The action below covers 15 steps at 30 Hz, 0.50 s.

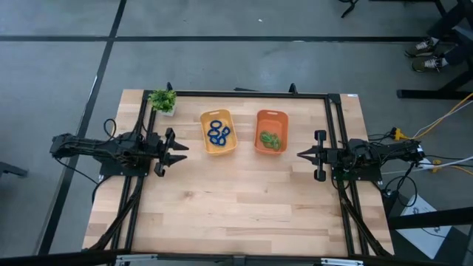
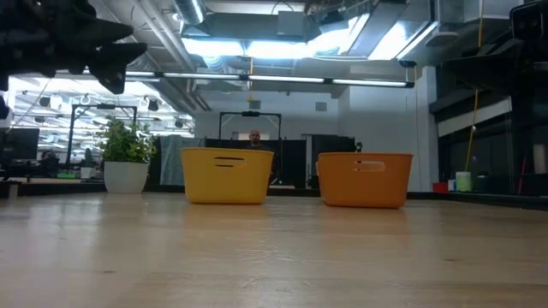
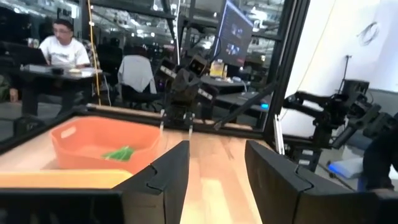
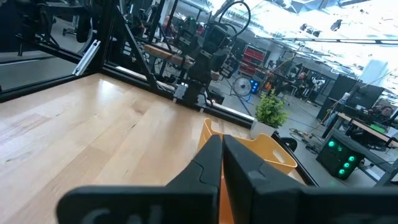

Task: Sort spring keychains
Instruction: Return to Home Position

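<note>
The bright blue coiled spring keychains (image 1: 218,133) lay heaped inside the yellow plastic bin (image 1: 205,118), near 12 o'clock from the centre of the pale wooden table (image 1: 236,199). The green coiled spring keychains (image 1: 271,140) lay in the orange plastic bin (image 1: 271,113) just beside it, toward 1 o'clock. The left gripper (image 1: 182,151) hovered at 9 o'clock, fingers released and apart. The right gripper (image 1: 300,154) hovered at 3 o'clock, clenched on nothing. A small leafy potted plant (image 1: 162,100) stood at the 11 o'clock corner

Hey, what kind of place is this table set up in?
Probably a robotics lab or workshop: the left arm and right arm flank a wooden table, a person sits at a desk behind, and bare pipes run overhead.
</note>
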{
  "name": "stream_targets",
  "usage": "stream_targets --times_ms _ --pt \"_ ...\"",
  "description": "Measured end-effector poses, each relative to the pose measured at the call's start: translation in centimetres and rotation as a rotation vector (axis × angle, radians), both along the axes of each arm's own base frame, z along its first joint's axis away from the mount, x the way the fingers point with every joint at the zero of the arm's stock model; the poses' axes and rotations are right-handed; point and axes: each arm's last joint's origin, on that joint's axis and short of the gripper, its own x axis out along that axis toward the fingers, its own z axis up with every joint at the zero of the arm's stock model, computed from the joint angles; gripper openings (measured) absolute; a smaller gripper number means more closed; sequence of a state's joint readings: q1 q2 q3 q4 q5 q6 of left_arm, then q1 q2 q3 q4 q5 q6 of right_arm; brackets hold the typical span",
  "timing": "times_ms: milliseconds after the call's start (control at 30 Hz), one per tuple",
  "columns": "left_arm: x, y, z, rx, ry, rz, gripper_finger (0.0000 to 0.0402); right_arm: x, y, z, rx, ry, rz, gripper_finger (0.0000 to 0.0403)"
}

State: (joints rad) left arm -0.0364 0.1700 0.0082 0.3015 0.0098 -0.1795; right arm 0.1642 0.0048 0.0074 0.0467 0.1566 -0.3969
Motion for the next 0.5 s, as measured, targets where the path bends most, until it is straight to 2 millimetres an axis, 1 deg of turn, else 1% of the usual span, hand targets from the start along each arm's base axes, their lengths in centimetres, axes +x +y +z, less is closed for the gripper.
stream_targets --times_ms 233,500 --pt "-0.8 0.0 -0.8 0.004 0.08 0.0 0.0149 0.0 0.0 0.0 0.0 0.001 0.0 0.0016" --pt "-1.4 0.2 -0.5 0.01 0.173 0.065 0.0152 0.0 0.0 0.0 0.0 0.0 0.0 0.0016"
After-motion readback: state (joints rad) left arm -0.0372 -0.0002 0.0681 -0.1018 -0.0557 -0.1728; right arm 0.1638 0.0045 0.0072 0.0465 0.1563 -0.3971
